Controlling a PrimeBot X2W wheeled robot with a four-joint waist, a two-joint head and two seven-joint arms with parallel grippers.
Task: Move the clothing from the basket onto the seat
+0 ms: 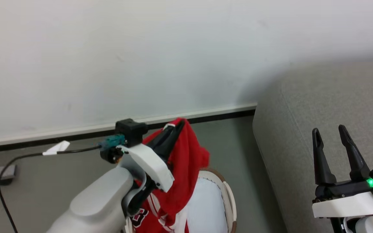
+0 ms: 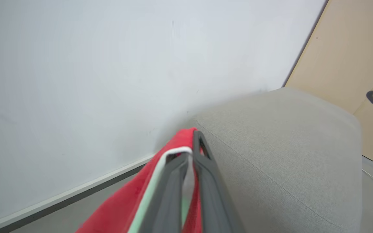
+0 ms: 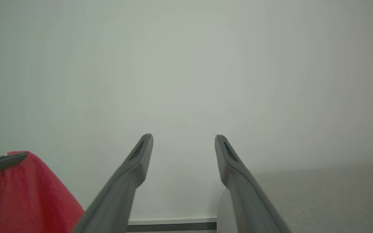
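Observation:
My left gripper (image 1: 179,124) is shut on the red clothing (image 1: 186,168), holding it up above the basket (image 1: 229,197); the jersey's white trim and part of a number hang low by my forearm. In the left wrist view the closed fingers (image 2: 191,152) pinch the red fabric (image 2: 134,200) with its white edge, just left of the grey seat (image 2: 280,152). The seat (image 1: 329,119) fills the right of the head view. My right gripper (image 1: 330,131) stands open in front of the seat with nothing in it, and its spread fingers (image 3: 183,139) face the wall, red cloth (image 3: 24,194) at the lower left.
A white wall (image 1: 141,58) with a pale baseboard runs behind everything. A black cable (image 1: 28,158) trails over the grey floor at the left. The basket's pale bottom (image 1: 206,207) shows under the hanging cloth. A beige panel (image 2: 351,48) stands beyond the seat.

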